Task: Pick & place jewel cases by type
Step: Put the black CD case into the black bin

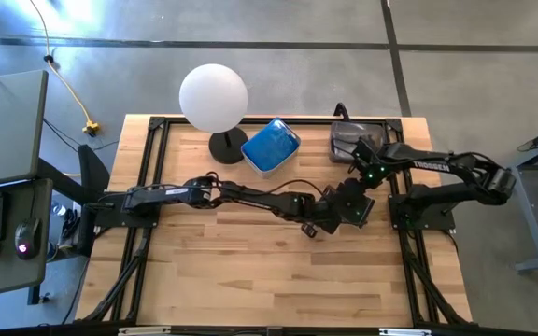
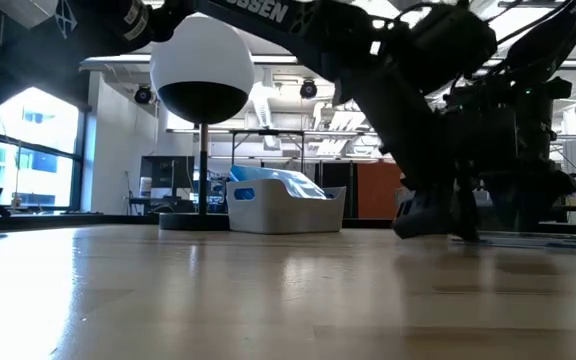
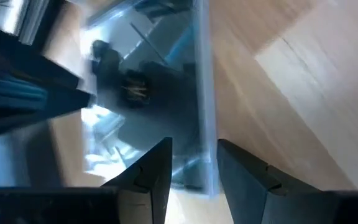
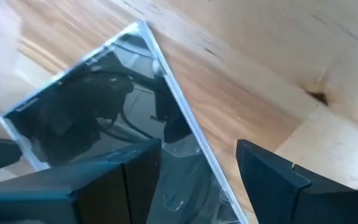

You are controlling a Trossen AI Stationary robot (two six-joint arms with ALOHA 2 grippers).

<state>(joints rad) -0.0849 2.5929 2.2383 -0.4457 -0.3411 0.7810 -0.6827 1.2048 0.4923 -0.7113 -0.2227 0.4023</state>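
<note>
Clear jewel case [image 4: 98, 118], black inside, flat on table [image 1: 250, 271] centre-right; both grippers meet over it. L gripper [image 3: 194, 171]: fingers apart, straddling case edge. R gripper [image 4: 197, 168]: fingers apart over case; blue cases in tub [image 1: 271, 147] at back, dark tub [image 1: 353, 138] to its right.

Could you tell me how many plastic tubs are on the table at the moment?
2: a white tub holding blue cases beside the lamp, and a second tub with dark contents at the back right, partly hidden by the right arm.
</note>
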